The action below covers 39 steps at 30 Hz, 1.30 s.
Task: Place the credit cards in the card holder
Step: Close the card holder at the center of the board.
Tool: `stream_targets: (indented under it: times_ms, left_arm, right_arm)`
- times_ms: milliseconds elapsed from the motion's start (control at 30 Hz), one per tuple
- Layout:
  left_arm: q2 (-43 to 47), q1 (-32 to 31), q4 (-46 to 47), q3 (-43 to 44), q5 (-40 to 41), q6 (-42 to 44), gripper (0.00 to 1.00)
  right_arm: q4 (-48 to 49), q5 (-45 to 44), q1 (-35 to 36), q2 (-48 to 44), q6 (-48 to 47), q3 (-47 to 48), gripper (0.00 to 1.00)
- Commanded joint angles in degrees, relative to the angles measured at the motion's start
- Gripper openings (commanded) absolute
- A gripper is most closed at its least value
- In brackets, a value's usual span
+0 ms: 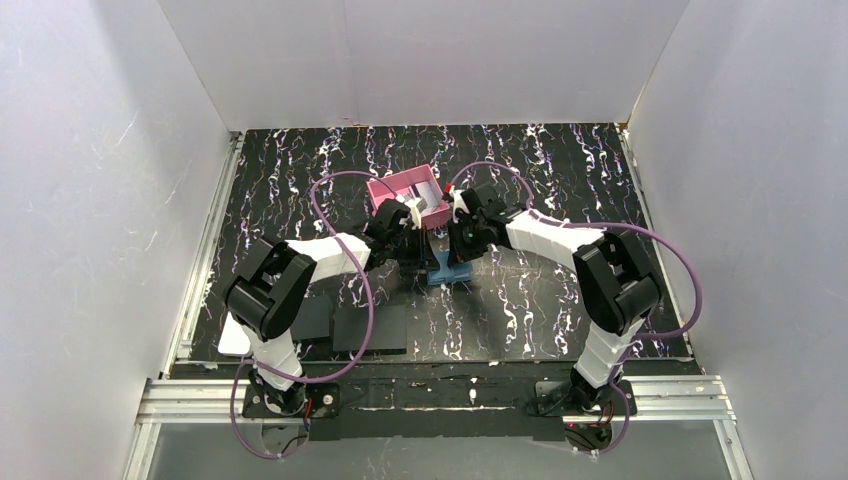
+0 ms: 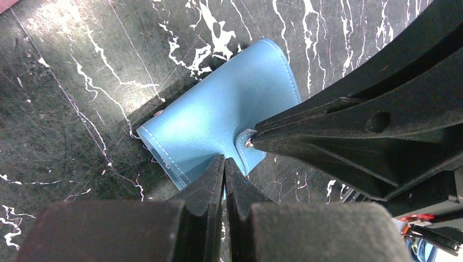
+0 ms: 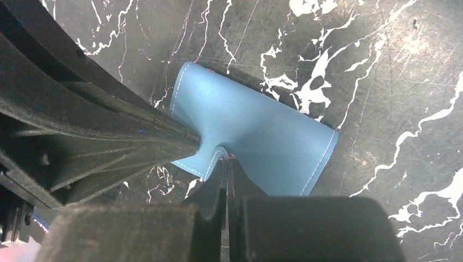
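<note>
Judging by the overhead view, the task is rated unfinished: the pink box is set on the counter [image 1: 560, 170] beyond the wrists, a white card [image 1: 233, 337] lies by the left base, and the left gripper [image 2: 224, 161] and right gripper [image 3: 226, 159] are clamped shut on a blue case [image 2: 218, 114].

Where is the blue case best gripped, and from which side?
The snap tab at the stitched edge of the blue case, approached from that edge: it is thin and juts off the cover, so jaws can pinch it. The left gripper and right gripper are shut there.
</note>
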State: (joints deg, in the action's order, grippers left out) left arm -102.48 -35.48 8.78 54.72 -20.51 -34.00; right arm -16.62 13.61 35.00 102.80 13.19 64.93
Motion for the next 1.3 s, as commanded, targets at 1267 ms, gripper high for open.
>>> stream_targets:
  times_ms: [1267]
  left_arm:
    - [2.83, -0.02, -7.67, -5.76, -0.34, 2.09, 0.01]
  right_arm:
    - [6.11, -25.01, -2.89, -2.32, 22.62, -27.01, 0.01]
